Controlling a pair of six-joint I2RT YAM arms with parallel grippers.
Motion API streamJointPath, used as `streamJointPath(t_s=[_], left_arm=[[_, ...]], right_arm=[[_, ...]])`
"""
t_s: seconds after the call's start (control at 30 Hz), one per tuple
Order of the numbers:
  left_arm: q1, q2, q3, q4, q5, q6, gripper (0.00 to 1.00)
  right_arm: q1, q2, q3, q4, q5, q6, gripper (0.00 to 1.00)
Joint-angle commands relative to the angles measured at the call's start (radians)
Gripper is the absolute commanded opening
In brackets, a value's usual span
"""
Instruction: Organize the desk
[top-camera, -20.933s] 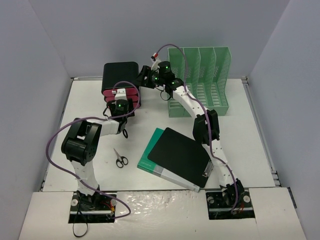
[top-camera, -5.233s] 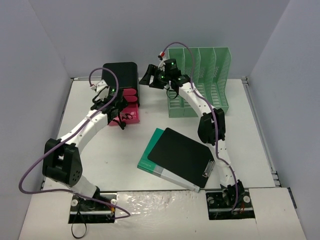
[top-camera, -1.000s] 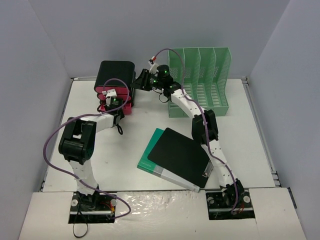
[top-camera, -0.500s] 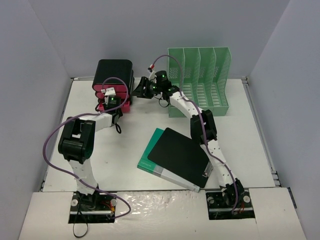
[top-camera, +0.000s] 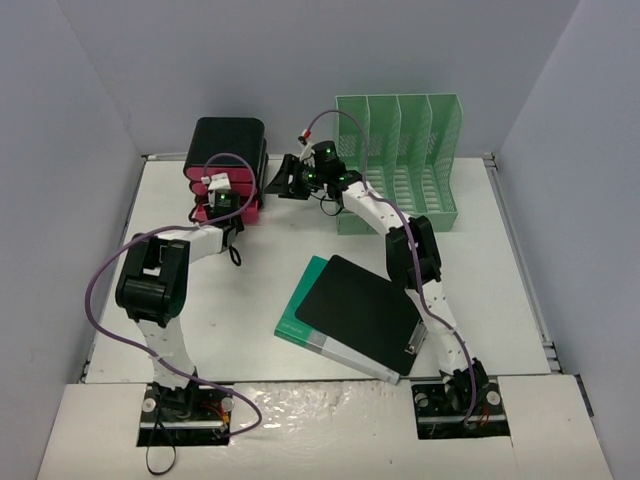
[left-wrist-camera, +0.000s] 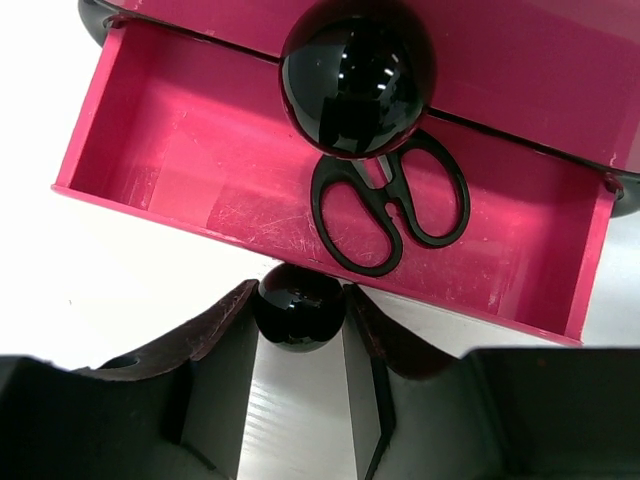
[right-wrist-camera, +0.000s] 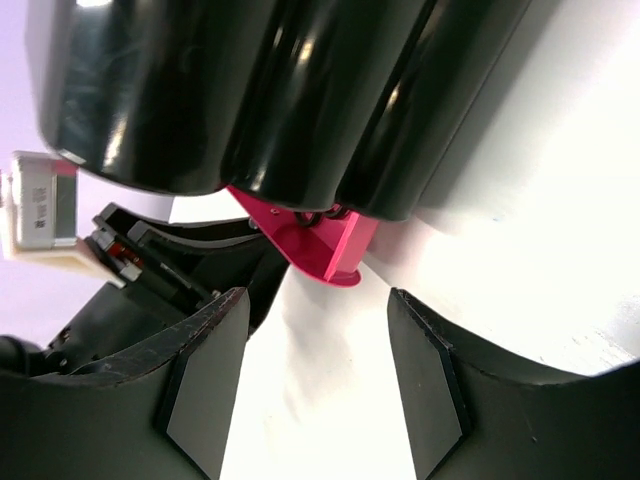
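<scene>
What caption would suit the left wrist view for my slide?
Left pincer gripping the small black knob of an open pink drawer that holds black scissors.

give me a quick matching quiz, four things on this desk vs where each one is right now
Things:
1. scissors
2. clipboard
3. green file rack
4. small black knob

Places:
a. gripped by the left gripper
b. inside the open pink drawer
c. lying on the teal book
d. standing at the far right of the desk

Pairs: 1-b, 2-c, 3-d, 4-a
</scene>
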Motion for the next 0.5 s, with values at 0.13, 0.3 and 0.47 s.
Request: streamJointPath(t_s=[0.13, 0.3, 0.47], left_arm=[[0.056, -0.064, 0.094, 0.241, -0.059, 0.028, 0.5], [0.063, -0.04, 0.114, 0.256, -0.043, 0.04, 0.58], [0.076, -0.005, 0.134, 0.265, -0.023, 0.038, 0.59]], right_arm=[[0.001, -0.118, 0.015, 0.009, -0.007, -0.029, 0.55], [-0.003, -0.112, 0.028, 0.002, -0.009, -0.034, 0.55], [-0.009, -0.096, 0.053, -0.002, -0.015, -0.03, 0.55]])
